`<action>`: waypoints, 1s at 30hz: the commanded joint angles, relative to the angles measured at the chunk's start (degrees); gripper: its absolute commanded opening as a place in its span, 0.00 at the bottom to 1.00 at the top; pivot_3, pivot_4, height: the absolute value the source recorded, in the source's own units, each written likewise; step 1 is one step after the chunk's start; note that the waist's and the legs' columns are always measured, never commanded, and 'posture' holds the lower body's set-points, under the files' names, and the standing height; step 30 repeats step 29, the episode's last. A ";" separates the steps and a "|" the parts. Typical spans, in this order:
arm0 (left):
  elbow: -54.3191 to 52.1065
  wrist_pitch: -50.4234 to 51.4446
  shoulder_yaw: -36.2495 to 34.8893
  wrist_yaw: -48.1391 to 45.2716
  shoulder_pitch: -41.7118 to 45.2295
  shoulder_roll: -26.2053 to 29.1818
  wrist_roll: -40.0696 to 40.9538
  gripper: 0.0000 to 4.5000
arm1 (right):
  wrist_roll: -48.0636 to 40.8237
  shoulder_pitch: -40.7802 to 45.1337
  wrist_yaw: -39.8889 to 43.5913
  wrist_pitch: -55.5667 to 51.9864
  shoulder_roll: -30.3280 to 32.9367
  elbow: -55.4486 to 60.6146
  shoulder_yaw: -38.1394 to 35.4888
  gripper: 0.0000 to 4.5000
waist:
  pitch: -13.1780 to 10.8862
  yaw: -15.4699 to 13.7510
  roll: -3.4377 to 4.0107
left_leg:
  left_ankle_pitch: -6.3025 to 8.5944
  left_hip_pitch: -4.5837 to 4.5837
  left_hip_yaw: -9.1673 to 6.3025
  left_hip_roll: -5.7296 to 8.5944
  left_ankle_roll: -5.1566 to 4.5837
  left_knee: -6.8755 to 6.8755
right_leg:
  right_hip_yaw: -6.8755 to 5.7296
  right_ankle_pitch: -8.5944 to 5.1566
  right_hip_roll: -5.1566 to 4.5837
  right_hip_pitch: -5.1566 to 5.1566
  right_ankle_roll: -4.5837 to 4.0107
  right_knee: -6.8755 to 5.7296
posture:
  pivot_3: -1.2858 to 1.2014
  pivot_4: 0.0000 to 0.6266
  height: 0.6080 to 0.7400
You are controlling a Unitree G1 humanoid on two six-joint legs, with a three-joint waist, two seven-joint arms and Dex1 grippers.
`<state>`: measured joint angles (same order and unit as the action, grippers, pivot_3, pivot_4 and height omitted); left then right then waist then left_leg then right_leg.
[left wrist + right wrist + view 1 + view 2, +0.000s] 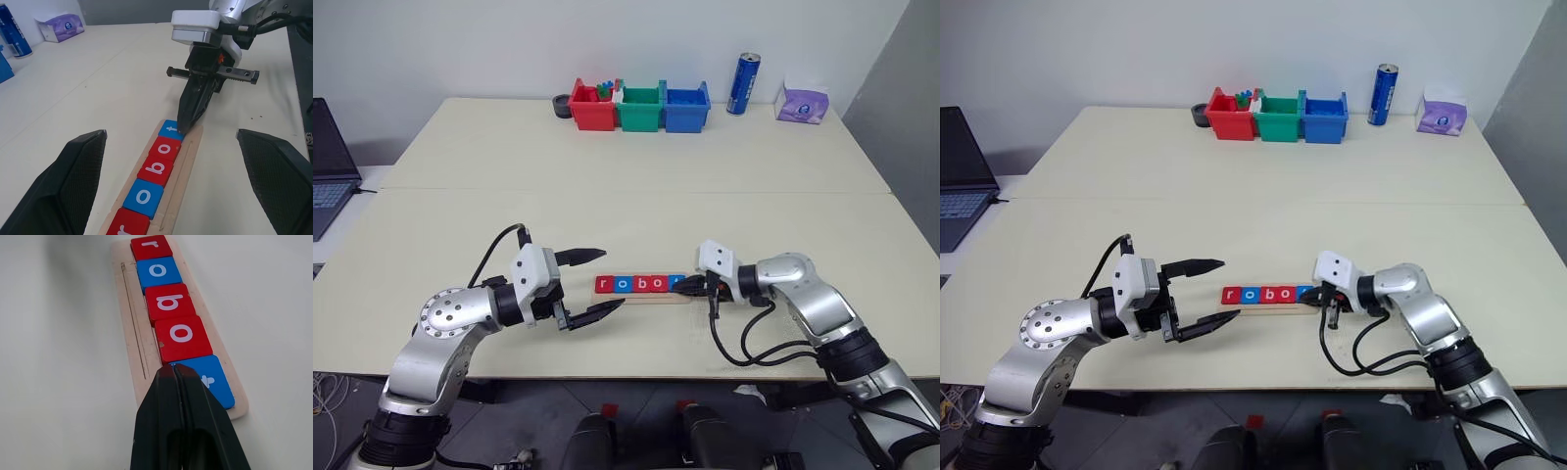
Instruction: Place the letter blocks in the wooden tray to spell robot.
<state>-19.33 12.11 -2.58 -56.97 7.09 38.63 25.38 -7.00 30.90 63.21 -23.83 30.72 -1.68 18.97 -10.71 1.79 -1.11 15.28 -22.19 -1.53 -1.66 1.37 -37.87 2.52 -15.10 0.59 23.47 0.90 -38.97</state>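
Left wrist view: the right gripper [185, 128], pressed together with nothing pinched, is set tip-down on the blue t tile [170, 129] at the tray's [188, 160] right end. The five blocks [171, 303] lie in a row in the tray, near the table's [626, 196] front edge, spelling robot. The t is best nudged gently leftward until flush with the red o, without tilting it. Tiles are flat, glossy squares; the tray is pale grooved wood. The left gripper [592, 284] is held spread, empty, just left of the tray.
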 commanded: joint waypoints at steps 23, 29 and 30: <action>-5.92 12.33 -11.57 8.29 -14.55 6.09 -0.23 1.00 | -10.25 -5.28 -4.69 -16.84 10.61 18.34 -9.17 0.99 | -0.01 -0.16 -0.02 | 0.01 -0.03 -0.03 -0.06 0.00 0.02 | -0.01 -0.08 -0.09 0.03 0.01 0.02 | 0.52 0.24 1.00; -6.61 11.20 -11.48 6.75 -14.38 6.57 -0.07 1.00 | -10.34 -6.55 -6.57 -17.59 10.76 19.83 -9.00 0.99 | -0.01 -0.10 -0.02 | 0.00 -0.06 0.00 -0.05 0.00 0.01 | 0.00 -0.08 -0.12 0.04 0.01 0.02 | 0.52 0.24 1.00; -6.61 11.20 -11.48 6.75 -14.38 6.57 -0.07 1.00 | -10.34 -6.55 -6.57 -17.59 10.76 19.83 -9.00 0.99 | -0.01 -0.10 -0.02 | 0.00 -0.06 0.00 -0.05 0.00 0.01 | 0.00 -0.08 -0.12 0.04 0.01 0.02 | 0.52 0.24 1.00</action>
